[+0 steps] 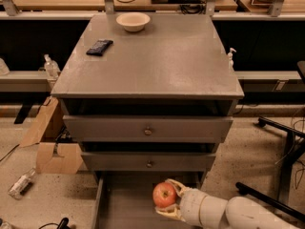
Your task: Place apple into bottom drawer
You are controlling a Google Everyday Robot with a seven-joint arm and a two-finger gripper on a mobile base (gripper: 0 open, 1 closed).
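Note:
The red-orange apple (164,194) is held in my gripper (167,199), whose pale fingers close around it from the right. My white arm reaches in from the lower right. The apple hangs well above the floor of the bottom drawer (124,209), which is pulled open below the two upper drawers with round knobs. The drawer's front part is cut off by the picture's lower edge.
The grey cabinet top (147,56) carries a beige bowl (133,21) at the back and a dark flat object (99,46) at the left. A cardboard box (52,149) and a bottle (21,183) lie on the floor left. Chair legs (281,166) stand right.

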